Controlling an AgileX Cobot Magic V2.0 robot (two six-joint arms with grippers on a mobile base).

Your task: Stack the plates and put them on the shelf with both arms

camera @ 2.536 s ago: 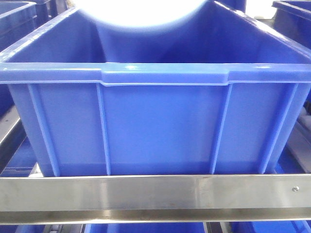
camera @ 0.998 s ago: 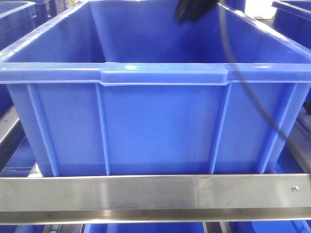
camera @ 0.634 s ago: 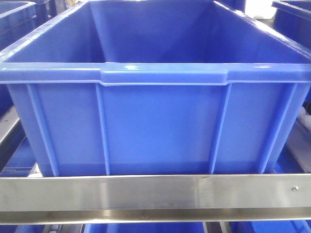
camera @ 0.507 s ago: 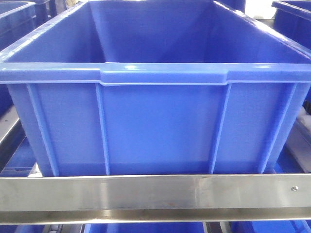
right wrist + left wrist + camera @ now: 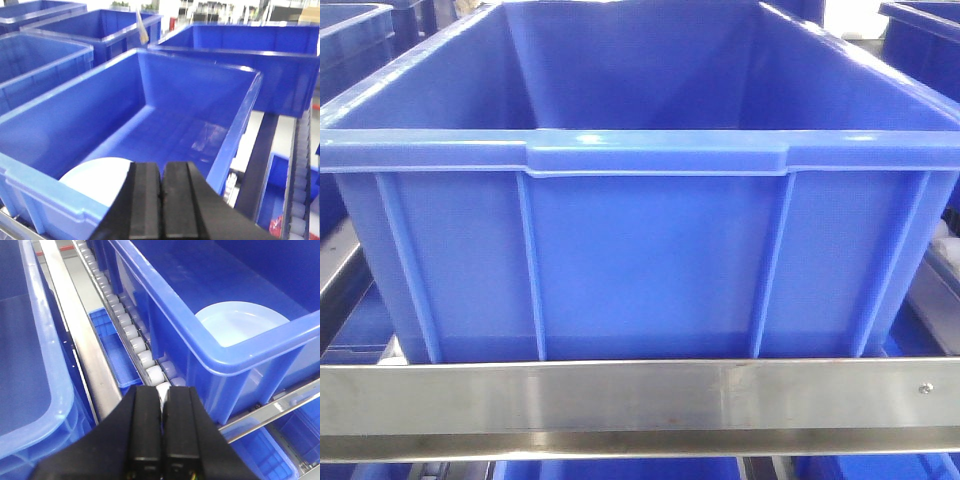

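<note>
Left wrist view shows you the pale glossy round plate in the blue plastic crate's near corner; both grippers closed, empty. Slippery, brittle: grip its rim.

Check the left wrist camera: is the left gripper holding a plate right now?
No. The left gripper is shut with nothing between its fingers, above the roller track, while the plate lies inside the blue crate.

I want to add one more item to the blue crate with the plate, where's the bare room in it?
The plate lies on the crate floor at the near end, behind the front wall. The floor from the plate's far edge to the far wall shows bare blue. Outside it is crowded: roller tracks and neighbouring crates hug the sides. Both grippers, left and right, are shut outside it.
</note>
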